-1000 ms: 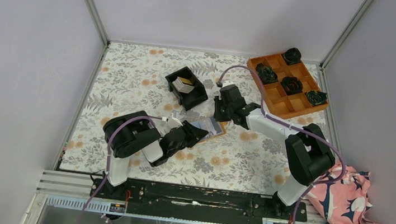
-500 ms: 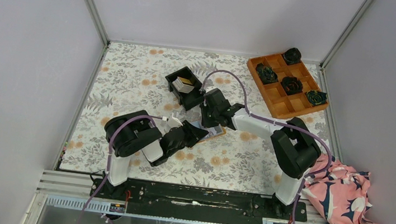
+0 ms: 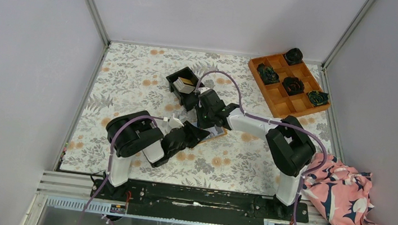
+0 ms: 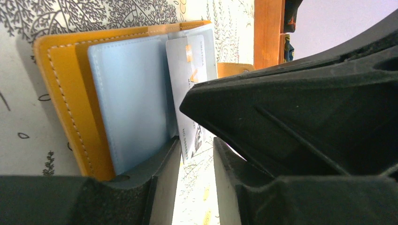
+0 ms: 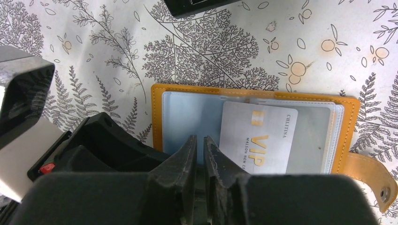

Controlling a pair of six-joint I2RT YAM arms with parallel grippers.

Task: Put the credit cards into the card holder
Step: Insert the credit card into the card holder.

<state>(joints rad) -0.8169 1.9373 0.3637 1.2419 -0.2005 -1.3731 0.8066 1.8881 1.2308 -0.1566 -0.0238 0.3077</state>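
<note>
We judge the step in hand to be seating a card. The card holder [image 5: 187, 112] lies open on the surface [image 5: 328, 56], with one credit card [image 5: 258, 140] on its blue inside. The left claw [image 4: 197, 150] stands part open, one finger pinning the holder's edge. The right claw [image 5: 200, 139] is nearly closed; we cannot tell whether it pinches anything. The next move calls for pushing the card squarely home.
</note>
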